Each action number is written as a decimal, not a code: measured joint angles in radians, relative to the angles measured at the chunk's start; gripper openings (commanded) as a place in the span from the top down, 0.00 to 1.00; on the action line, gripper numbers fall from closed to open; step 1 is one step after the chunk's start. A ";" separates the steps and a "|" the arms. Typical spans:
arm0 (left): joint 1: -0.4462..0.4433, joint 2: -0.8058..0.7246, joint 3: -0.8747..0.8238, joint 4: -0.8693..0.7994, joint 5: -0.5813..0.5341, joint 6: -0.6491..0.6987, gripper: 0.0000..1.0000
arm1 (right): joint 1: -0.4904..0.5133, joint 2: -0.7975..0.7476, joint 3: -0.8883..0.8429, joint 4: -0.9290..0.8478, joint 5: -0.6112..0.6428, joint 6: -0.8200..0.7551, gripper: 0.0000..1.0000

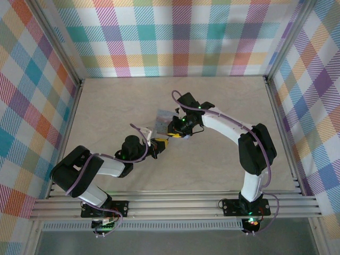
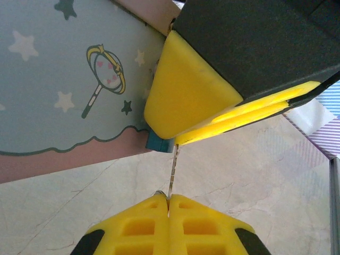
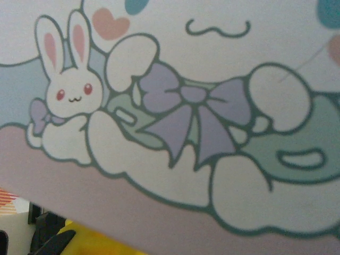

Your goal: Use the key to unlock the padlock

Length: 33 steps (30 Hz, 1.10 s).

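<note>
Key (image 2: 172, 172) shows as a thin grey sliver spanning the gap between the two grippers. Its near end is clamped in the left gripper (image 2: 168, 199), whose yellow fingers are pressed tight together. Its far end meets the padlock (image 2: 156, 142), a small dark blue body nipped at the tips of the right gripper (image 2: 170, 137), whose fingers are set narrow around it. Just left of the padlock is the pale blue tin (image 2: 53, 79), over the marbled table (image 2: 255, 175).
</note>
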 measured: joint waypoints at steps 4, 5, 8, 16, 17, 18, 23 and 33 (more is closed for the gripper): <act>0.001 0.000 0.000 0.000 0.001 0.000 1.00 | 0.000 0.000 -0.002 0.002 -0.003 0.000 1.00; 0.002 0.002 0.000 0.000 0.001 0.000 1.00 | 0.000 0.000 -0.002 0.002 -0.003 0.000 1.00; 0.003 0.011 -0.001 0.001 0.002 0.000 1.00 | 0.000 0.000 -0.002 0.003 -0.003 0.000 1.00; 0.004 0.013 -0.033 0.006 0.000 0.000 1.00 | -0.005 -0.002 -0.003 0.003 -0.006 0.000 1.00; 0.004 0.013 -0.033 0.006 0.000 0.000 1.00 | -0.006 -0.002 -0.003 0.003 -0.007 0.000 1.00; 0.004 0.013 -0.033 0.007 0.000 0.000 1.00 | -0.006 -0.003 -0.003 0.004 -0.007 0.000 1.00; 0.004 0.013 -0.027 0.007 0.000 0.000 1.00 | -0.006 -0.008 -0.014 0.011 -0.009 0.002 1.00; 0.004 0.029 0.009 0.007 0.000 0.000 1.00 | -0.006 -0.011 -0.022 0.034 -0.026 0.023 1.00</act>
